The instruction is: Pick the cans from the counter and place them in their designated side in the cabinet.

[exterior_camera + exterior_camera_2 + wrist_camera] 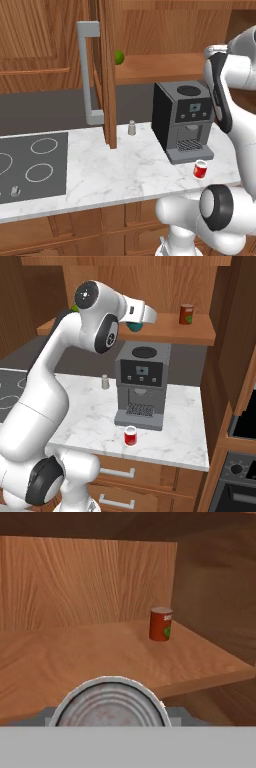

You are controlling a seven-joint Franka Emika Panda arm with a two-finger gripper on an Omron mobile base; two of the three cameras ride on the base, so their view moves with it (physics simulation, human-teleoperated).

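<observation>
Kitchen scene, rendered, taken from behind a white robot arm (55,386). Reached up toward the brown wooden cabinet (165,286), with the hand (134,323) raised at the front edge of the plank shelf (170,333). Closed on the teal can (134,326), gripped from its sides; silvery top of that can (111,704) filled the bottom of the hand view, just before the shelf edge. Held off the shelf, or resting on it: could not tell.

Stood upright on the same shelf, well to the right and near the cabinet's right wall: a darker brownish-red can (186,314). Glimpsed on the shelf's left part, beside the door edge: a small green round thing (119,56).

Swung open, edge-on to the left base view: the tall cabinet door (106,75) with its long grey bar handle (86,70).

Below, on the white marble table (125,170): the bright red can (200,169), upright, just in front of the black coffee machine (182,117) and near the table's front edge. Set by the back wall, left of the machine: a small grey shaker (132,128). Inset at the table's left end: a dark hob (32,165) marked with white rings.
</observation>
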